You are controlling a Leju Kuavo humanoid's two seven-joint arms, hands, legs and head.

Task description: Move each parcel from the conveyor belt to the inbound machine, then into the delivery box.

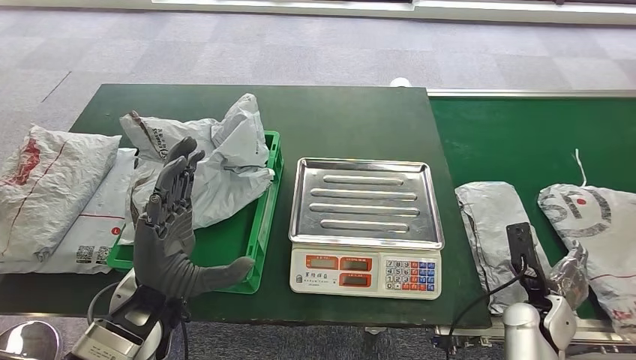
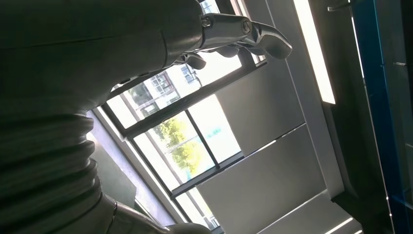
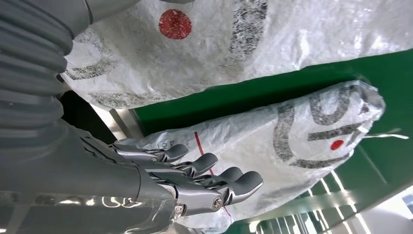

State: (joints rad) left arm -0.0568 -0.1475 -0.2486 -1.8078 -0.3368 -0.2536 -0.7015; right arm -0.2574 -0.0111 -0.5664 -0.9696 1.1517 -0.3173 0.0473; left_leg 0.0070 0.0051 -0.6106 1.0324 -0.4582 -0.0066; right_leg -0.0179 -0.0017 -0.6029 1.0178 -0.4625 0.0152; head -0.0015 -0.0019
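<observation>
My left hand point(image 1: 174, 232) is raised in front of me at about eight o'clock, fingers straight and apart, thumb out to the side, holding nothing — it stands before the near rim of the green tray point(image 1: 264, 225), where a crumpled grey parcel point(image 1: 214, 161) lies heaped. My right hand point(image 1: 551, 289) sits low at four o'clock, just at the near edge of the conveyor belt point(image 1: 525, 142); in the right wrist view its fingers point(image 3: 209, 178) are extended, slightly spread, and grip nothing, hovering close beside a parcel. Straight ahead at six o'clock stands the scale point(image 1: 365, 225), its steel pan bare, its keypad and displays facing me. The dark green table point(image 1: 337, 120) runs back toward twelve o'clock with open surface behind scale and tray. On the belt, the nearer parcel point(image 1: 491, 225) is a long, wrinkled silver-grey bag lying just right of the scale; a second parcel point(image 1: 596, 221), white with a red mark, lies beside it at three o'clock. Far left, at nine o'clock, white bags point(image 1: 52, 195) with red print are stacked over the table edge.
</observation>
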